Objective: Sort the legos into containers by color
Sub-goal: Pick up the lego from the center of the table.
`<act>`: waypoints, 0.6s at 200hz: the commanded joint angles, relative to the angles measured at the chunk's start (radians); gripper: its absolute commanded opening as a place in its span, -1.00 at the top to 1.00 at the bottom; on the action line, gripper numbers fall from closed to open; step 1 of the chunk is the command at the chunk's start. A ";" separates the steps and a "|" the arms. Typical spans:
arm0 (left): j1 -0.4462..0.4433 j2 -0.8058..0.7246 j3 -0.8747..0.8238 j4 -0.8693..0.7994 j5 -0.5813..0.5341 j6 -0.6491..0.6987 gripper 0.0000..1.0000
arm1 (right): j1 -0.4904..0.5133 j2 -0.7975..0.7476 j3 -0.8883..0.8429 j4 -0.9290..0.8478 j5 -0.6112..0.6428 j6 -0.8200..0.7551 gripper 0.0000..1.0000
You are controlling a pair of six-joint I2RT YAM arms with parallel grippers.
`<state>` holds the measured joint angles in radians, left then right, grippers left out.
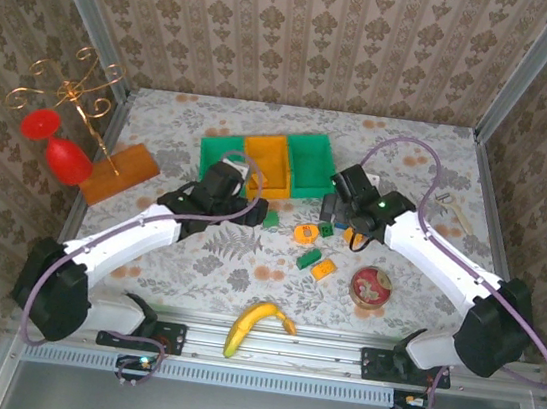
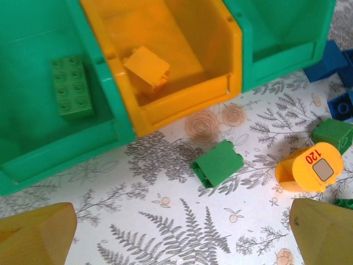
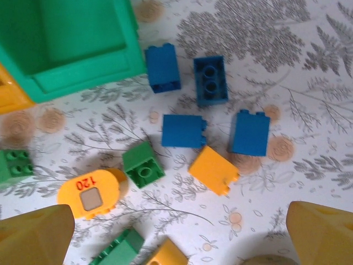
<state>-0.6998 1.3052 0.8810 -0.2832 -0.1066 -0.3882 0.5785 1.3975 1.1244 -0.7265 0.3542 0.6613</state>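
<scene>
Flowery table (image 1: pixel 244 271), banana (image 1: pixel 257 328) at near edge, round tin (image 1: pixel 371 288) off to right. Right wrist view: right gripper (image 3: pixel 177 234) spread wide, holding nothing, over loose legos (image 3: pixel 183 131): four blue, three green. Left wrist view: left gripper (image 2: pixel 179 234) spread, empty; three containers (image 2: pixel 182 105), one green lego inside left one, one orange inside middle one.

High overhead; wrist close-ups, seemingly overlapping
</scene>
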 commanded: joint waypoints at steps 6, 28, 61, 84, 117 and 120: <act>-0.044 0.056 0.051 0.008 -0.038 0.013 -1.00 | -0.018 -0.055 -0.033 -0.034 0.034 0.059 -1.00; -0.071 0.108 0.076 0.009 -0.047 0.014 -0.99 | -0.033 -0.067 -0.049 -0.041 0.036 0.073 -1.00; -0.101 0.180 0.106 0.009 -0.059 -0.003 -0.98 | -0.047 -0.069 -0.061 -0.049 0.038 0.084 -1.00; -0.111 0.233 0.126 0.003 -0.068 -0.037 -0.96 | -0.051 -0.064 -0.064 -0.050 0.039 0.087 -1.00; -0.129 0.302 0.162 0.001 -0.078 -0.057 -0.91 | -0.055 -0.060 -0.066 -0.047 0.043 0.087 -1.00; -0.130 0.308 0.165 0.001 -0.079 -0.058 -0.91 | -0.057 -0.061 -0.066 -0.047 0.042 0.087 -1.00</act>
<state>-0.8139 1.5791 1.0008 -0.2768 -0.1585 -0.4133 0.5297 1.3464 1.0695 -0.7456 0.3607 0.7189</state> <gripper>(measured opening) 0.965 0.999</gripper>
